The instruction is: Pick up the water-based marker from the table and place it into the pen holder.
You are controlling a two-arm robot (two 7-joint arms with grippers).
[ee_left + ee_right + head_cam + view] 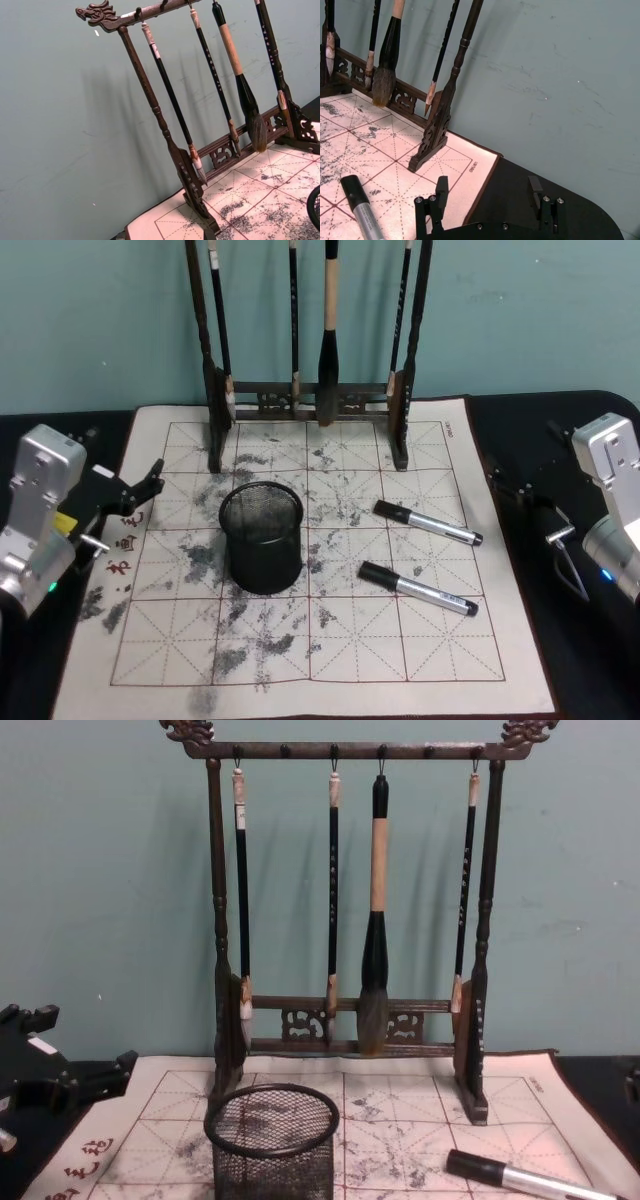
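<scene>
A thick silver marker with a black cap (418,589) and its twin (427,523) lie flat beside the black wire-mesh cup (262,538), toward the right edge of the tabletop (540,415), handy for the right gripper (487,186); the left gripper (125,510) waits opposite; both jaws apart

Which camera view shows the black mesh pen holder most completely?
The head view: the whole pen holder stands upright on the mat, its open mouth seen from above. The chest view shows its side, with the base cut off by the frame's lower edge. The left wrist view catches a sliver of its rim.
</scene>
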